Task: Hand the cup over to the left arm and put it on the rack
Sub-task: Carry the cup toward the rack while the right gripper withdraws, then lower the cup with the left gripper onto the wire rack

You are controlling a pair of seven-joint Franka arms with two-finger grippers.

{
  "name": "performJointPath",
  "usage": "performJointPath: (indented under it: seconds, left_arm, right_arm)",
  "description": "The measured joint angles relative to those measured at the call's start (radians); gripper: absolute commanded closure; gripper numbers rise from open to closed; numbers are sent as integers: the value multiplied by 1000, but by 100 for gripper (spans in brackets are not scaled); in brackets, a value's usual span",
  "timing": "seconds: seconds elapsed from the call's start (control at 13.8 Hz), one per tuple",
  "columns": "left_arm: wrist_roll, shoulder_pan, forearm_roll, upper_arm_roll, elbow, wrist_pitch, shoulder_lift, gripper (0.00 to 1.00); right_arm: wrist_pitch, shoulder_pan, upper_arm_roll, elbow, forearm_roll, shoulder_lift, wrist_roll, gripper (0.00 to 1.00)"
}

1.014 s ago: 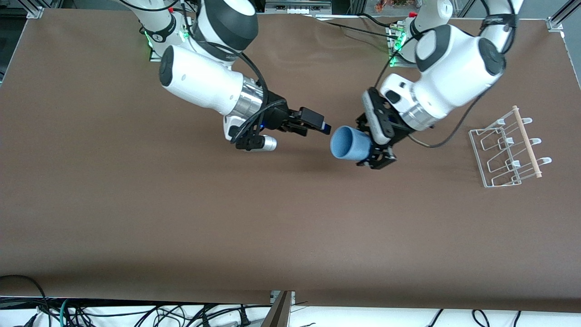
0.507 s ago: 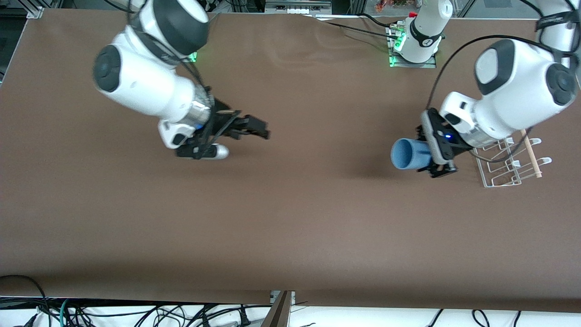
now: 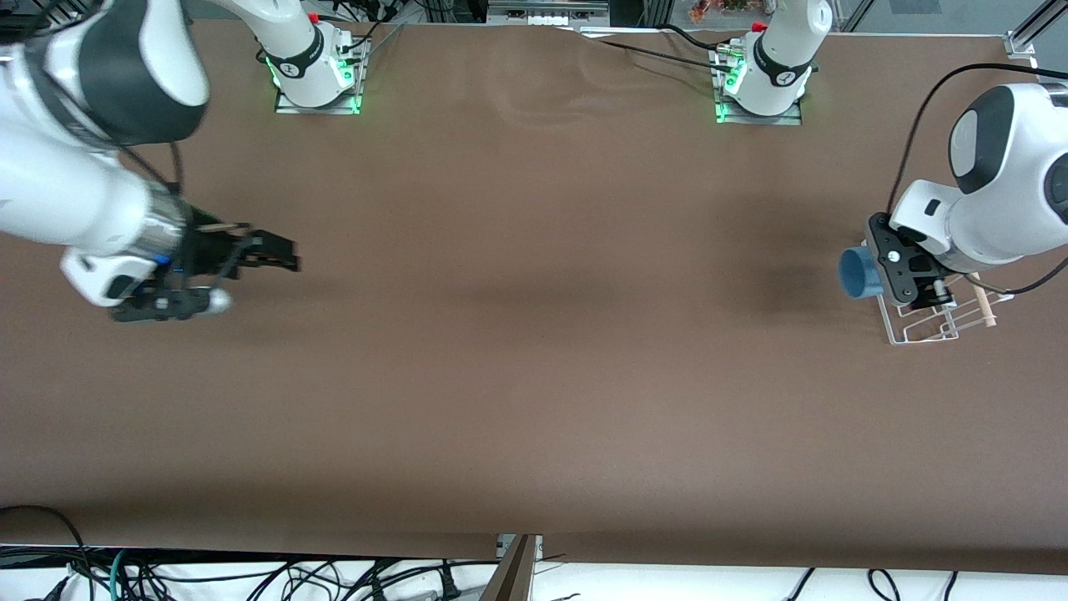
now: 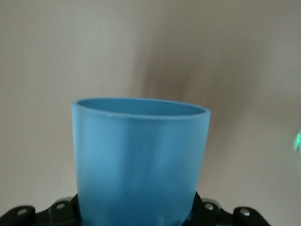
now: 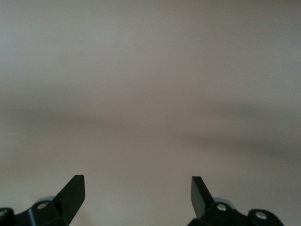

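Gripping the cup (image 3: 857, 273) by its base, the left gripper (image 3: 897, 271) hangs over the rack (image 3: 914, 334) at the left arm's end of the table (image 3: 534, 376), the cup lying on its side with its open mouth turned toward the table's middle. The left wrist view shows the blue wall of the cup (image 4: 141, 160) in the lower middle of the frame, the gripper's body just visible at its foot. The right gripper (image 3: 271, 250) moves fast over bare table at the right arm's end, its fingers (image 5: 70, 193) spread apart and holding nothing. The handover looks finished; placing is what remains. The risk lies in the turn: sideways as it is, the cup would likely have to be tipped mouth-down to settle over a prong, and a hold so low on a smooth, tapered wall could let it slide or twist. A descent slightly off line might catch the rim on the wire loops or the wooden rod (image 3: 983, 307), nudging the light rack or sending the cup rolling once released.
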Motion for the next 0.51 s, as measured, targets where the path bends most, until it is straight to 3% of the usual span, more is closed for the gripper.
performJointPath:
  seconds: [0.14, 0.29, 0.43, 0.51]
  left_arm:
    - [-72, 0, 180, -2, -7, -87, 3, 100]
    - [-124, -1, 347, -4, -18, -161, 10, 100]
    - [-139, -1, 525, -4, -58, -178, 18, 100]
    - [-152, -2, 621, -6, -90, -179, 24, 100]
  right_arm:
    - [-69, -1, -42, 2, -104, -17, -55, 0]
    - [-106, 1, -39, 16, -184, -48, -58, 0]
    - [-123, -24, 7, 22, -231, -86, -57, 0]
    - [-137, -72, 68, 20, -255, -102, -52, 0]
